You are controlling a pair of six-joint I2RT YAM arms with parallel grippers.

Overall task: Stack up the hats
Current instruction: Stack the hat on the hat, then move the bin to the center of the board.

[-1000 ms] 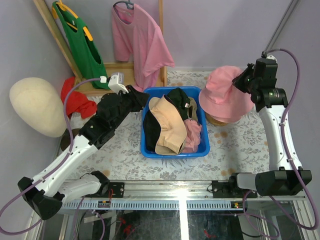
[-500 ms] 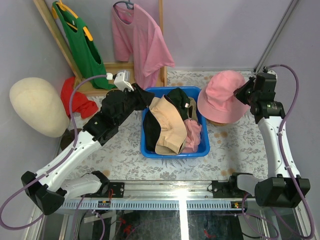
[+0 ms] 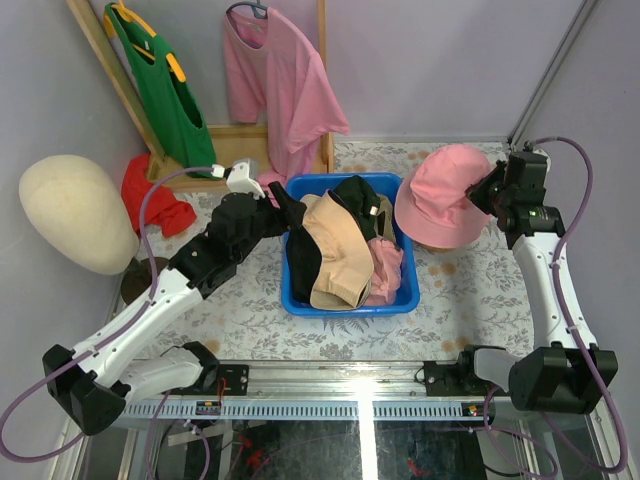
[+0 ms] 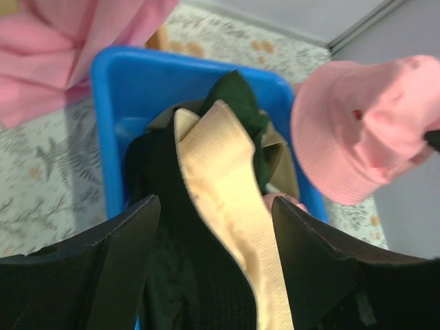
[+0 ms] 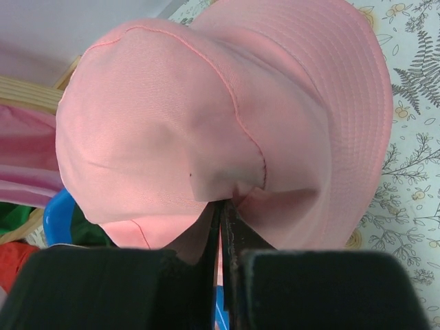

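A blue bin (image 3: 297, 296) in the middle holds several hats: a tan cap (image 3: 335, 250), a black hat (image 3: 300, 262), a dark green cap (image 3: 355, 194) and a pink cap (image 3: 388, 265). My left gripper (image 3: 283, 202) is open over the bin's left rim, its fingers (image 4: 120, 268) spread above the black hat (image 4: 172, 261) and tan cap (image 4: 223, 199). My right gripper (image 3: 487, 190) is shut on the crown of a pink bucket hat (image 3: 443, 195), held low at the table's right over a tan hat (image 3: 447, 243). It fills the right wrist view (image 5: 227, 117).
A cream mannequin head (image 3: 75, 212) stands at the left beside a red cloth (image 3: 155, 200). A green shirt (image 3: 160, 80) and a pink shirt (image 3: 280, 85) hang on a wooden rack (image 3: 235, 140) at the back. The floral table cover (image 3: 460, 300) lies under everything.
My left gripper has moved down a little at the bin's left rim. My right gripper has lowered the pink bucket hat a little toward the table.
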